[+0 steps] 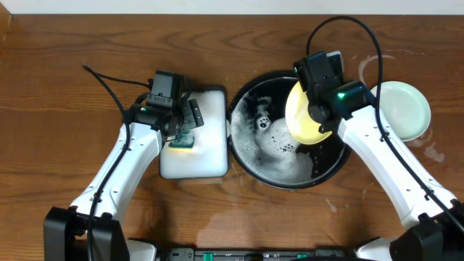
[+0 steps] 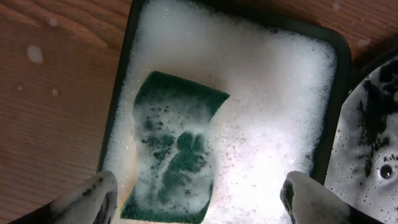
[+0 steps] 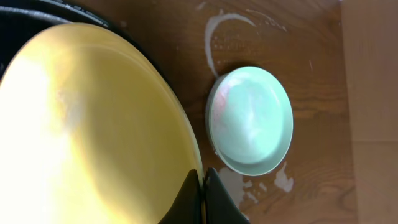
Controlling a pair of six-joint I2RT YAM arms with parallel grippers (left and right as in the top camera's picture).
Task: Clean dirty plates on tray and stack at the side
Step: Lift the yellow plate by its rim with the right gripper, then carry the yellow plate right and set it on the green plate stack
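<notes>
1. Plate, yellow (image 1: 304,112), tilted over black tray (image 1: 250,98), likely so suds drain back in.
2. Clamps its rim tight with right gripper (image 3: 202,186), lifting it out to set with the mint-green plates.
3. Parks mint-green plates (image 1: 402,109) aside on bare wood (image 1: 444,76), apparently stacked.
4. Hovers left gripper (image 2: 202,202), spread wide, above sponge (image 2: 174,143) in foamy white tray (image 1: 210,152).

Rectangular soap tray (image 1: 210,161) sits left of centre on the brown wooden table (image 1: 58,87), long side running near to far. In the left wrist view its rim is dark and the inside is full of white foam (image 2: 261,93) wall to wall. Green sponge (image 1: 180,139) lies flat in the tray's near-left part, scouring side up, skewed a little to the walls, suds smeared over the green, a yellowish layer showing at one edge. A few foam specks (image 2: 34,55) on bare wood left of the tray.
</notes>
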